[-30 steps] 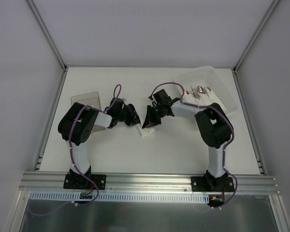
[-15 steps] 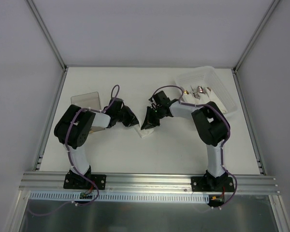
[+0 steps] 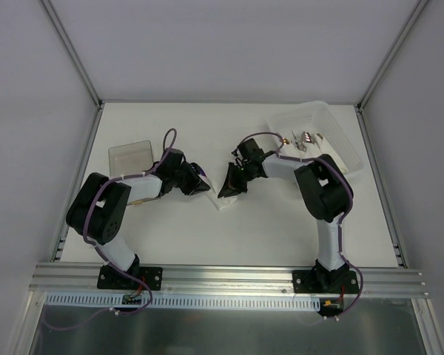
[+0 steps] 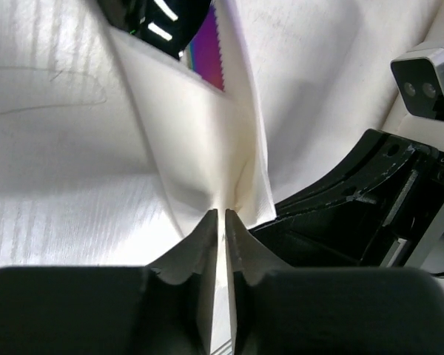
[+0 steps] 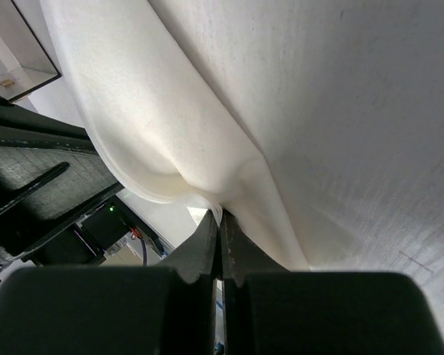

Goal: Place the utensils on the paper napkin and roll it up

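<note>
The paper napkin [image 4: 200, 148], mid-table between my arms, hides all but a purple sliver of the iridescent piece [image 4: 206, 52]. My right gripper [image 5: 220, 218] clamps its fold. My left gripper [image 4: 222, 214] is barely parted on paper, and I cannot tell if it grips. Bare table [image 3: 229, 237] lies nearward.

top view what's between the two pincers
A soft white paper napkin, folded up, lies between left pincer and right pincer; the left wrist view shows it clearest.

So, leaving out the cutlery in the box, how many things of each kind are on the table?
Napkin: 1
Utensils: 2 (black spoon, purple piece)
Clear box: 1
Clear lid: 1
Total: 5
</note>
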